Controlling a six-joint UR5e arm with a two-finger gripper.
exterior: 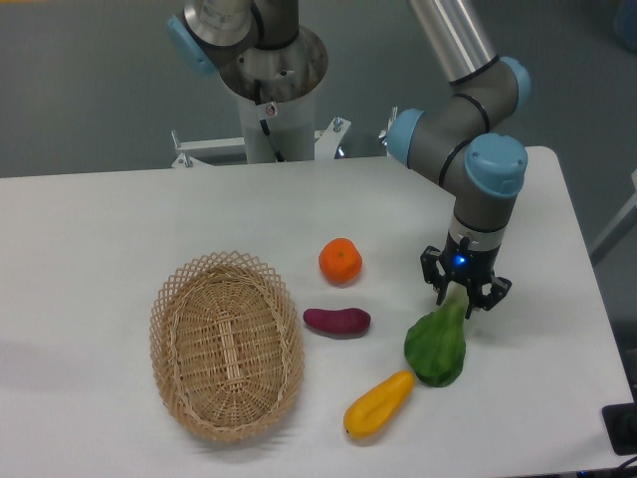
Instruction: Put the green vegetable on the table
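Note:
The green vegetable [436, 347] lies on the white table [119, 214] at the right front, with its dark leaf toward the front and its pale stem pointing up toward the gripper. My gripper [465, 295] points straight down over the stem end. Its fingers [438, 287] stand apart on either side of the stem, wider than the stem, so the gripper looks open. The vegetable seems to rest on the tabletop.
A yellow elongated vegetable [378, 403] lies just left of the green leaf. A purple sweet potato [336, 321] and an orange [340, 261] sit to the left of the gripper. A woven wicker basket [225, 345] stands at the front left, with nothing in it.

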